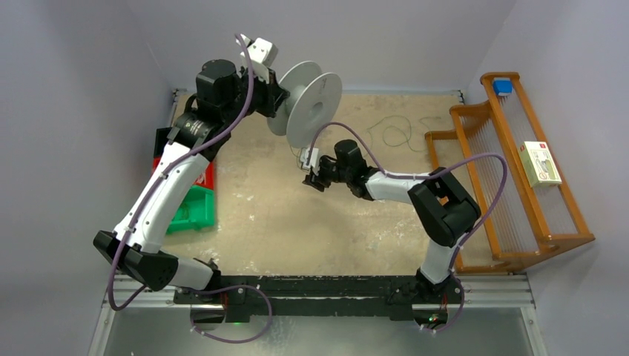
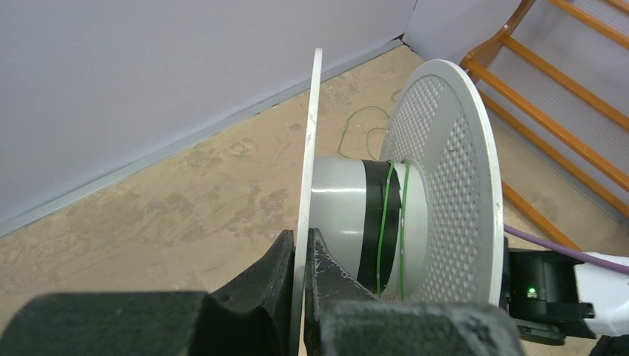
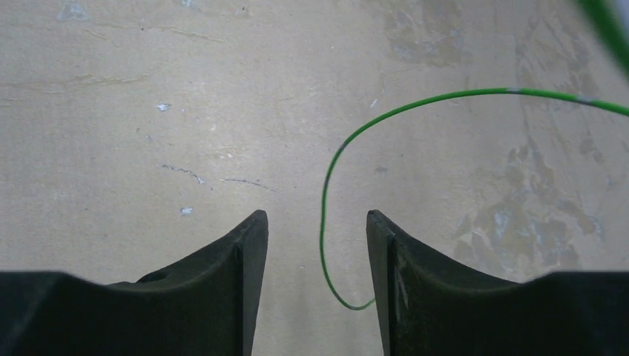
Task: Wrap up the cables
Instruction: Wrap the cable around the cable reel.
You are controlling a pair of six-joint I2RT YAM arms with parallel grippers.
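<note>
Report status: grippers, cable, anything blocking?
Left gripper shut on spool flange. Right gripper open, cable between its jaws, not pinched. A few turns on the spool core, slack loose on table. Nothing blocking in view.

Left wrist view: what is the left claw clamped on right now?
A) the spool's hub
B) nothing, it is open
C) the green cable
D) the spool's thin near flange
D: the left claw is shut on the edge of the thin near flange of the spool, while the green cable loops around the hub, clear of the fingers.
</note>
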